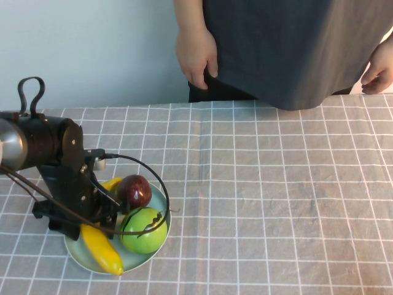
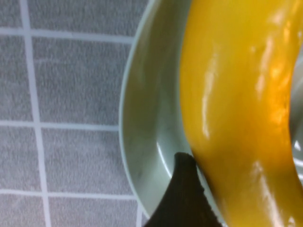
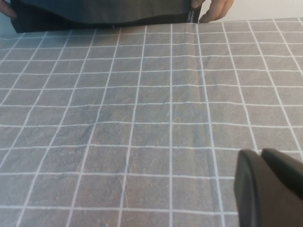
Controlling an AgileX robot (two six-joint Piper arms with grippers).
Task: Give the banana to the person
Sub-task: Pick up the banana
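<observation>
The banana point(image 1: 101, 249), long, glossy and yellow, lies along the left side of a pale green plate point(image 1: 134, 260). My left gripper point(image 1: 91, 220) is down over the banana's middle, mostly hidden by the black arm. In the left wrist view the banana point(image 2: 236, 118) fills much of the right half. One dark finger point(image 2: 182, 189) stands at its side with a sliver of plate point(image 2: 147, 118) between them, and the other finger is out of frame. The person point(image 1: 276, 49) stands at the far edge of the table with hands down. My right gripper point(image 3: 261, 153) is shut and empty over the cloth.
A round green fruit point(image 1: 142, 230) and a dark red fruit point(image 1: 135, 192) share the plate, right of the banana. A black cable point(image 1: 153, 178) loops over the fruit. A grey checked cloth point(image 1: 264, 203) covers the table.
</observation>
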